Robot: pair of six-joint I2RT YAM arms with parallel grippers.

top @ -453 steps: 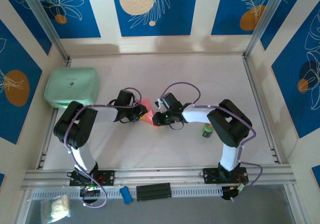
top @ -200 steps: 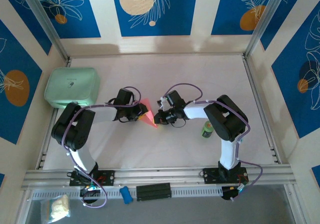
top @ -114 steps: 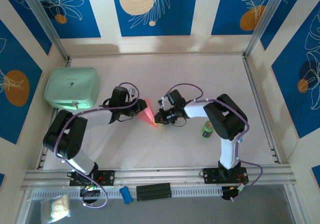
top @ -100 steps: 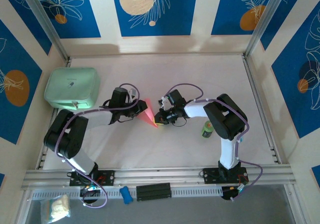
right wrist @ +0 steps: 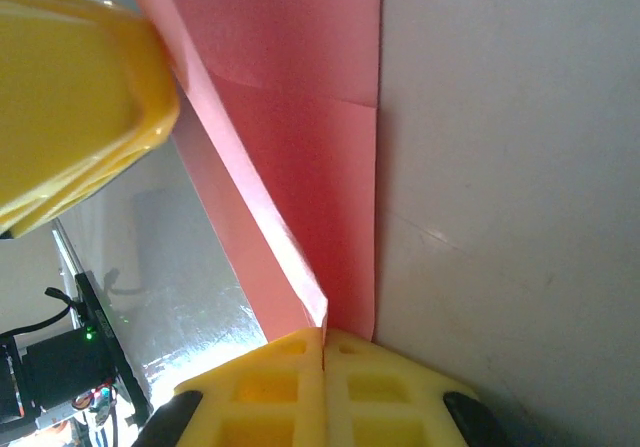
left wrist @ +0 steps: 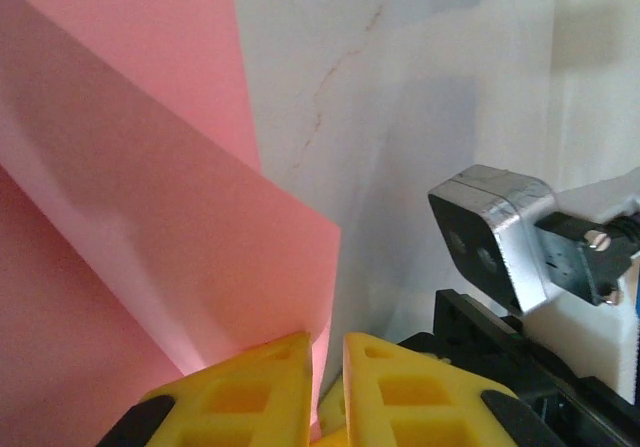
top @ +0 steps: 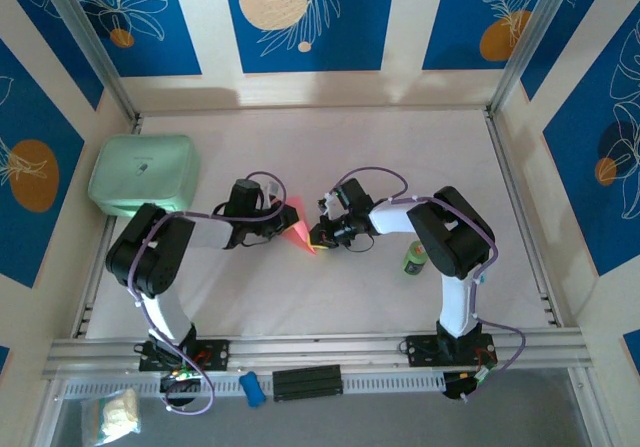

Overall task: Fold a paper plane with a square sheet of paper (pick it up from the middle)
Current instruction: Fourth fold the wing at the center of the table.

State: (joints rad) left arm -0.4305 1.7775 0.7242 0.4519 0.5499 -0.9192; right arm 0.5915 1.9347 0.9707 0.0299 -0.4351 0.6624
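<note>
Paper plane (top: 297,231), one, between two grippers: right gripper (right wrist: 322,345) clamps it; left gripper (left wrist: 327,362) (paper between narrow jaws) hold unclear.

White table (top: 330,147) bears a mint-green case (top: 143,174) and green can (top: 414,259).

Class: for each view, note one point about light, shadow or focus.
Top external: evenly lit, the pink paper small but sharp. Left wrist: a soft shadow band crosses the paper. Right wrist: bright glare runs along the fold edge.
</note>
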